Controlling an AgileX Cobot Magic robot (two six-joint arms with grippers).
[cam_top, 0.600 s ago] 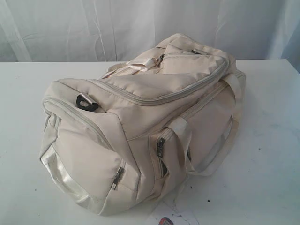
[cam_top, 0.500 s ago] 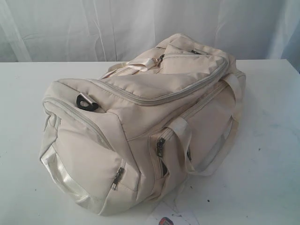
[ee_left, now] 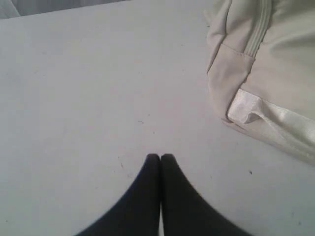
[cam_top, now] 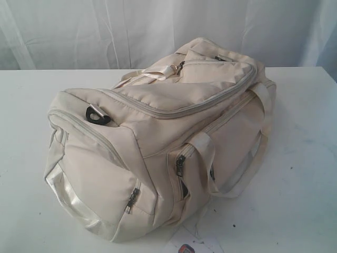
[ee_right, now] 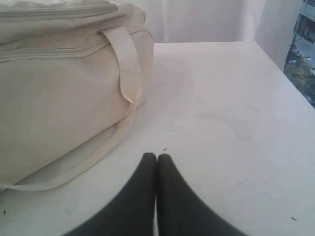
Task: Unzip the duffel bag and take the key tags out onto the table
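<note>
The cream-white duffel bag [cam_top: 158, 142] lies zipped across the middle of the white table [cam_top: 305, 174]. Its grey main zipper [cam_top: 174, 112] runs along the top, closed. The key tags are hidden. In the left wrist view my left gripper [ee_left: 160, 156] is shut and empty over bare table, with a corner of the duffel bag [ee_left: 261, 73] off to one side. My right gripper [ee_right: 156, 156] is also shut and empty, hovering over the table beside the duffel bag [ee_right: 59, 98] and its webbing handle [ee_right: 125, 64]. Neither gripper shows in the exterior view.
A black strap ring [cam_top: 97, 116] sits on the bag's near end. Small grey zipper pulls [cam_top: 180, 166] hang on the side pockets. A small red and dark object [cam_top: 185, 248] pokes in at the lower edge. A white curtain [cam_top: 158, 26] hangs behind the table.
</note>
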